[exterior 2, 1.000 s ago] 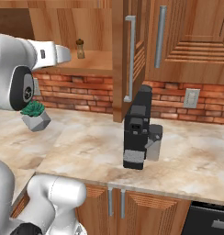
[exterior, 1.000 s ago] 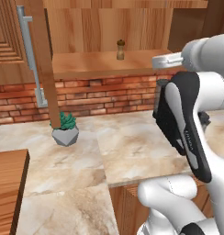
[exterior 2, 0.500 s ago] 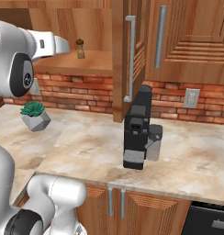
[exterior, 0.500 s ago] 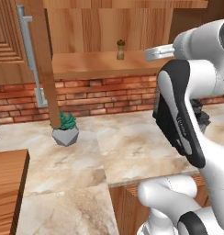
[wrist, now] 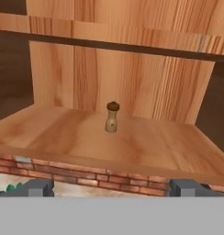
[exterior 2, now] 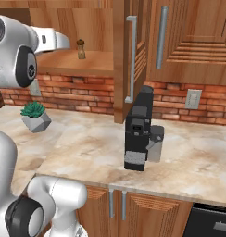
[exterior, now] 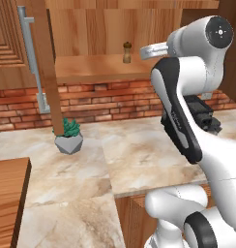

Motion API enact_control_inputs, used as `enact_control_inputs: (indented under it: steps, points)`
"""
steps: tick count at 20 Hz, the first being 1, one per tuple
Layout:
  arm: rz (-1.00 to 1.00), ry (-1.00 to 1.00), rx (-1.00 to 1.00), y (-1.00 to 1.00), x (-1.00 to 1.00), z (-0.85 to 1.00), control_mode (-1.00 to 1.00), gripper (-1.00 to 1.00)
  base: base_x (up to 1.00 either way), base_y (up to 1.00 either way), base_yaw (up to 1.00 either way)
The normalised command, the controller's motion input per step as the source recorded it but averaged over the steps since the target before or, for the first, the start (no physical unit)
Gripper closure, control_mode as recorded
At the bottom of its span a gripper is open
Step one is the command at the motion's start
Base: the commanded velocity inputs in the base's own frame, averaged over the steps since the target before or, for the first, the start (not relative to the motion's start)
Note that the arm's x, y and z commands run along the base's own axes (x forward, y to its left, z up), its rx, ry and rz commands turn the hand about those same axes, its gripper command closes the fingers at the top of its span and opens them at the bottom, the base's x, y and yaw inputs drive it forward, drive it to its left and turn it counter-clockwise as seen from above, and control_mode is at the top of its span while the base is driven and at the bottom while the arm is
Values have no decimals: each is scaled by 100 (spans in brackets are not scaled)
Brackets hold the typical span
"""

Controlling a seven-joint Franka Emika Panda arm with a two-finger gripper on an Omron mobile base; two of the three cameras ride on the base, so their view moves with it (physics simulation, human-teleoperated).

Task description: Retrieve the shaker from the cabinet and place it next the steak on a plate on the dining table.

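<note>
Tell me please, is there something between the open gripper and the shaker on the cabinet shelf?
Nothing visible does. In the hand view the shaker stands upright and alone on the bare shelf of the open cabinet, straight ahead of the open gripper. The door is swung aside.

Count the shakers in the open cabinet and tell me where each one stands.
1. The shaker stands upright near the middle of the cabinet shelf, towards the back panel. No other is visible there.
</note>
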Motion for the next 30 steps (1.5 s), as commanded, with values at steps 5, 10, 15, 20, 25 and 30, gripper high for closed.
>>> enact_control_inputs:
  steps: [5,10,15,20,25,30]
  points:
    - [0,1,0,0,33,-7,-100,-100,0,0,0]
    - [0,0,0,0,27,-19,-100,-100,0,0,0]
    - [0,0,3,0,27,-27,-100,-100,0,0,0]
    - [1,-6,2,0,18,-12,-100,-100,0,0,0]
    - [1,-5,0,0,21,0,-100,-100,0,0,0]
    - [0,2,0,0,17,0,-100,-100,0,0,0]
